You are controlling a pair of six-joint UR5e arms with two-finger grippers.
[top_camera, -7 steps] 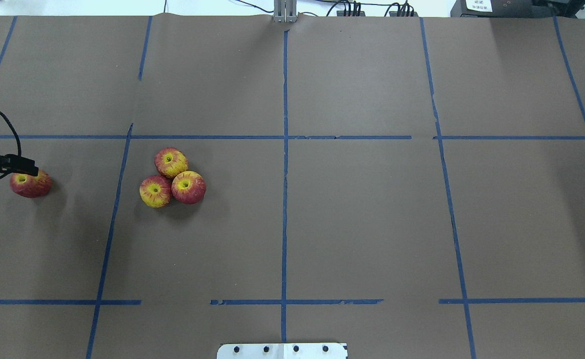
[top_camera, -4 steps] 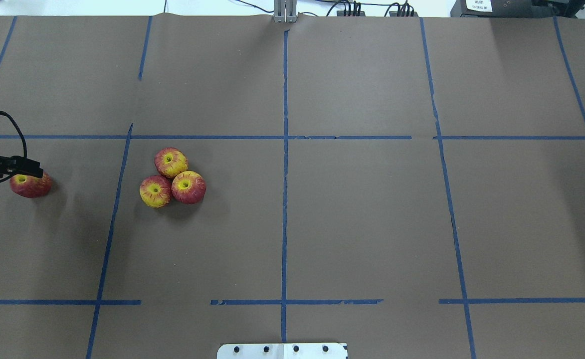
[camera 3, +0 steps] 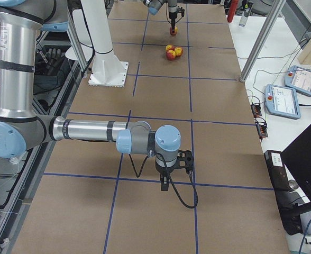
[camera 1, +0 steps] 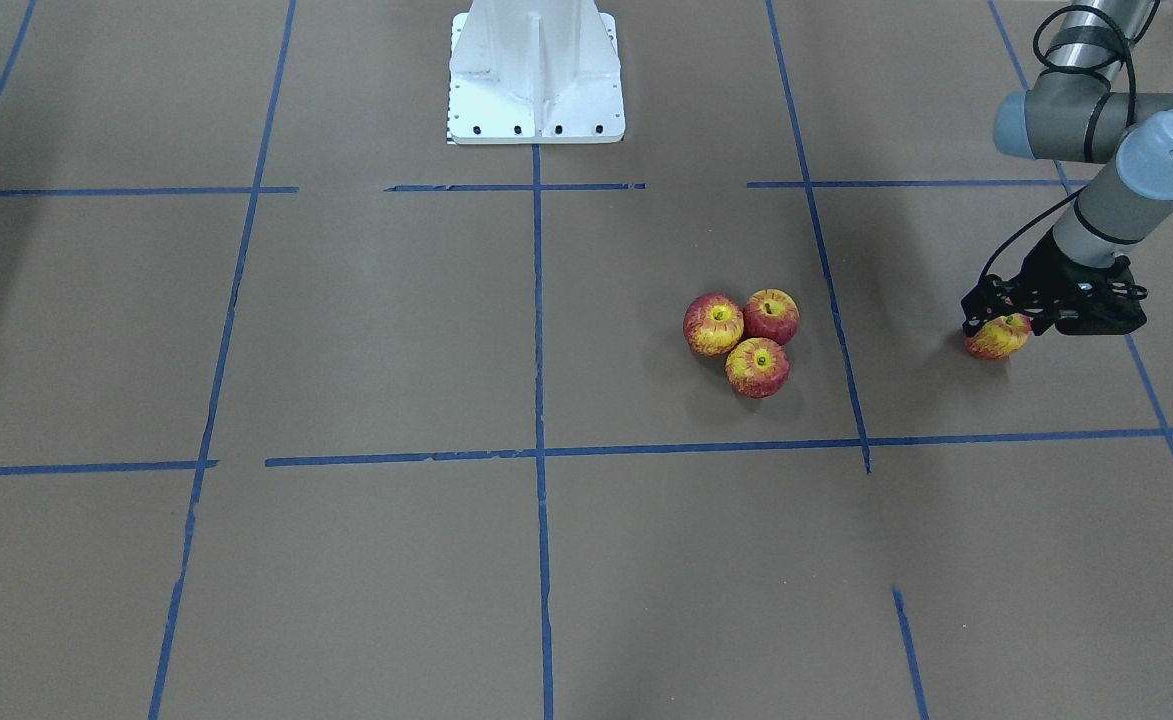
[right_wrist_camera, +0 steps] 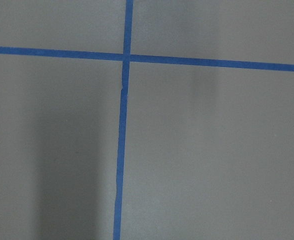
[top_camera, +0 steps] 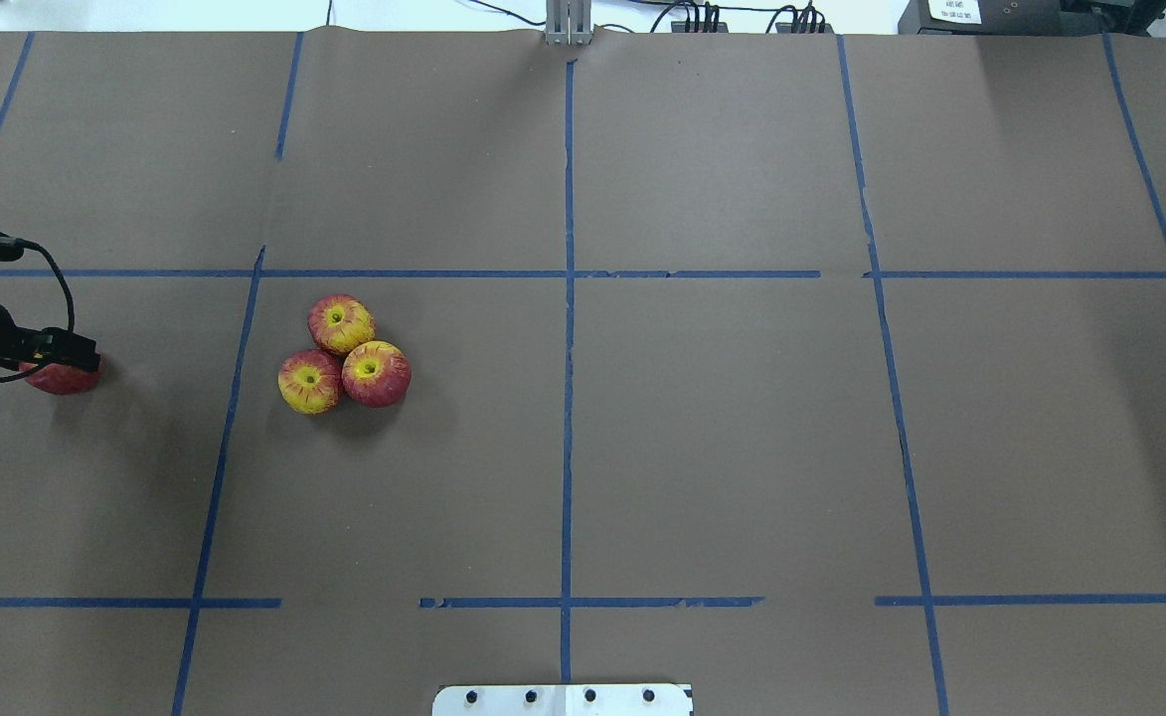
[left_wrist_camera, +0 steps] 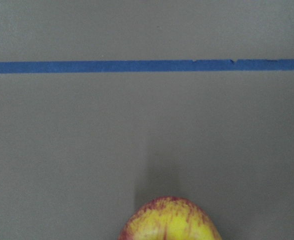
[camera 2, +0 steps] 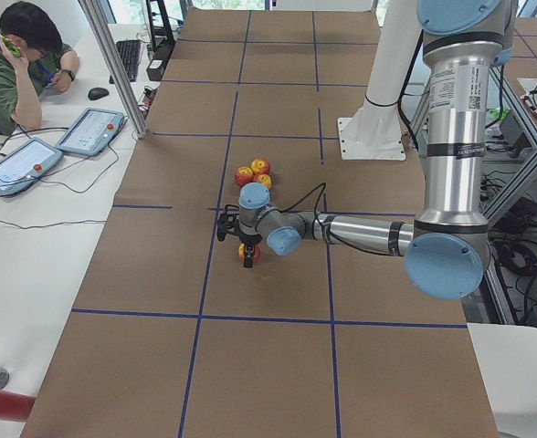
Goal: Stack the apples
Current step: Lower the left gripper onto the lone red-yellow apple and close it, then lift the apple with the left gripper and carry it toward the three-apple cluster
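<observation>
Three apples sit touching in a cluster [top_camera: 341, 323] [top_camera: 309, 382] [top_camera: 376, 374], left of the table's middle; the cluster also shows in the front-facing view [camera 1: 757, 367]. A fourth apple [top_camera: 64, 379] lies alone near the left edge, also seen in the front-facing view [camera 1: 996, 338] and at the bottom of the left wrist view [left_wrist_camera: 169, 222]. My left gripper [camera 1: 998, 320] is low over this lone apple, jaws apart on either side of its top and hiding part of it. My right gripper [camera 3: 166, 184] hangs over bare paper, far from the apples; I cannot tell whether it is open or shut.
Brown paper with blue tape lines [top_camera: 567, 298] covers the table. The white robot base plate [camera 1: 536, 110] stands at the robot's edge. A side table with tablets [camera 2: 90, 132] and a seated person [camera 2: 22, 55] runs along the far edge.
My left gripper has moved right and down onto the lone apple, now covering its yellow top. The three clustered apples have not moved.
</observation>
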